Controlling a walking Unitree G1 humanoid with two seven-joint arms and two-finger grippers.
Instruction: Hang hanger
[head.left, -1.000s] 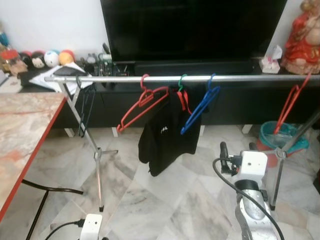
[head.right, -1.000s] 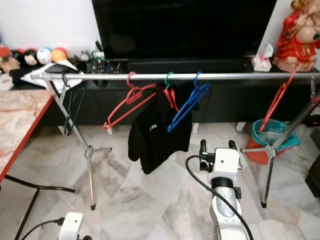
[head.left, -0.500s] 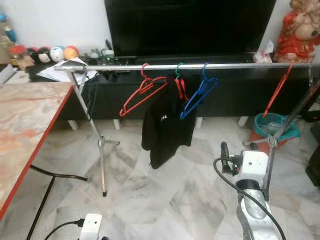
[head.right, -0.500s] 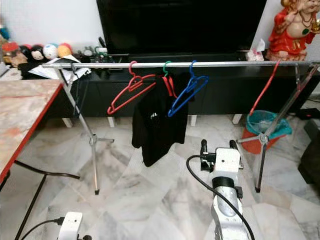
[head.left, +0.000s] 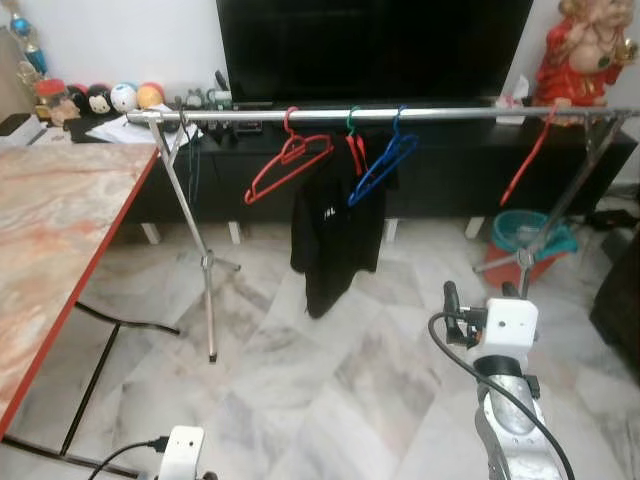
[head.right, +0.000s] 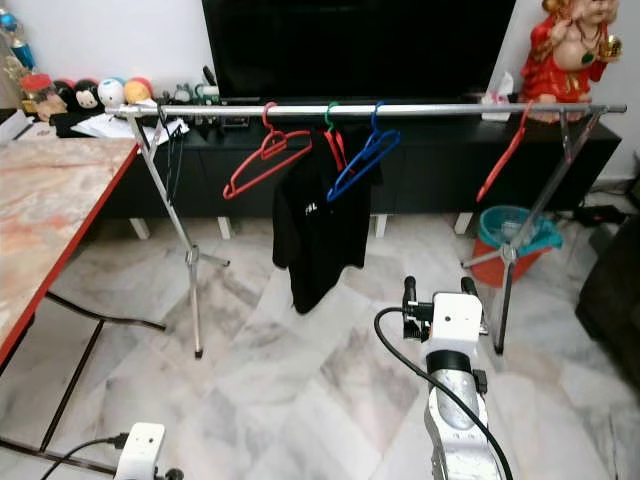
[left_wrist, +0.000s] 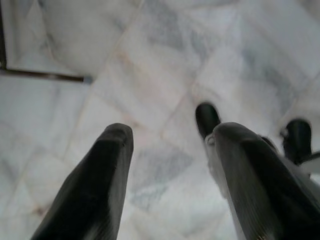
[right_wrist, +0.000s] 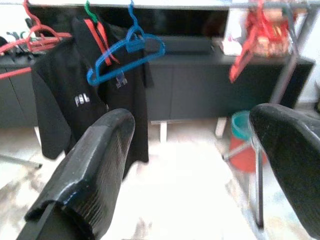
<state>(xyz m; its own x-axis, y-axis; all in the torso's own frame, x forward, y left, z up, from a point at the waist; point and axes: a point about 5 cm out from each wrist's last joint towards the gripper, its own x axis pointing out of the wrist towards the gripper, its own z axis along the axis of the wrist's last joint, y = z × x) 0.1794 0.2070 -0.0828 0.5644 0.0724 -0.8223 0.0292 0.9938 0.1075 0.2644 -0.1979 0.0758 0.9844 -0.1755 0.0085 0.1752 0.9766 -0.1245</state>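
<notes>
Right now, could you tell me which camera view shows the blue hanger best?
The right wrist view shows the blue hanger best: it is largest there, hooked on the rail in front of the black shirt. Both eye views show it smaller, between the shirt and a red hanger. The left wrist view shows marble floor.

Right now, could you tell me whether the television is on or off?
Off, as far as can be seen: the television screen is uniformly black behind the rail.
</notes>
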